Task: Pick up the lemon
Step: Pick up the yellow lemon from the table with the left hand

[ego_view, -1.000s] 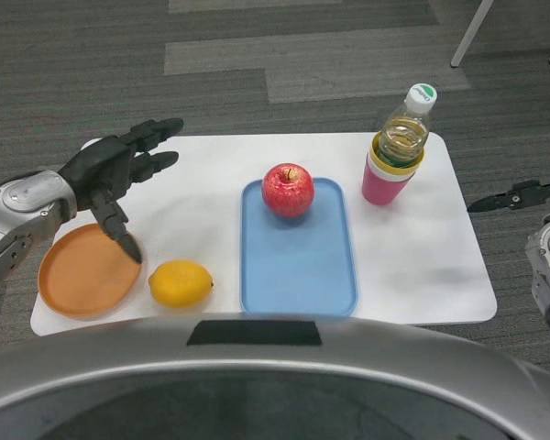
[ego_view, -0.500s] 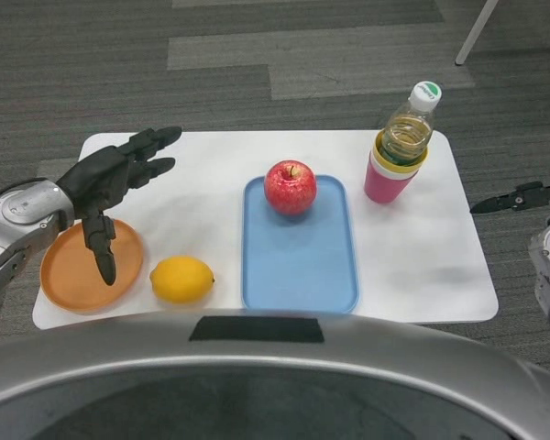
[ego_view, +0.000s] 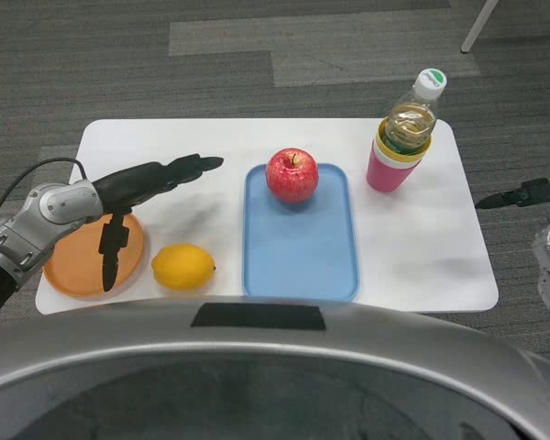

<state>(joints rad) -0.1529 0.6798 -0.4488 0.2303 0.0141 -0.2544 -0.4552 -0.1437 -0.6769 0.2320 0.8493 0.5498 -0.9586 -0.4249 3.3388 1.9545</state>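
Observation:
The yellow lemon (ego_view: 182,267) lies on the white table (ego_view: 422,247) near its front edge, between the orange plate (ego_view: 78,270) and the blue tray (ego_view: 299,247). My left hand (ego_view: 142,188) hovers open just above and to the left of the lemon, with its fingers stretched toward the tray and its thumb hanging down over the plate. It does not touch the lemon. My right hand (ego_view: 522,194) stays off the table's right edge, with only a dark part of it showing.
A red apple (ego_view: 291,175) sits at the far end of the blue tray. A pink cup (ego_view: 389,168) holding a clear bottle (ego_view: 411,116) stands at the back right. A white table leg shows at the top right over the grey carpet.
My left hand has swung right and flattened out, with its fingers now reaching past the plate toward the tray, closer to the lemon. The camera has dipped slightly.

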